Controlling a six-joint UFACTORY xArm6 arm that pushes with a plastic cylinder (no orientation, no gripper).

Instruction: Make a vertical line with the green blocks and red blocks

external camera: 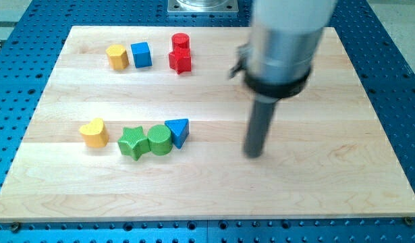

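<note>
**Tip position and open board**

My tip (254, 154) is right of centre, well apart from every block; it has no jaws. Green star (131, 143) touches green cylinder (159, 140) at lower left. Red cylinder (180, 42) and red star (181, 61) touch near the top edge.

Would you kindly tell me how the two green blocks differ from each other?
The green star block has points; the green round block is a smooth cylinder. The star lies toward the view's left; the round one touches the blue triangle block. Both share colour and touch each other.
</note>
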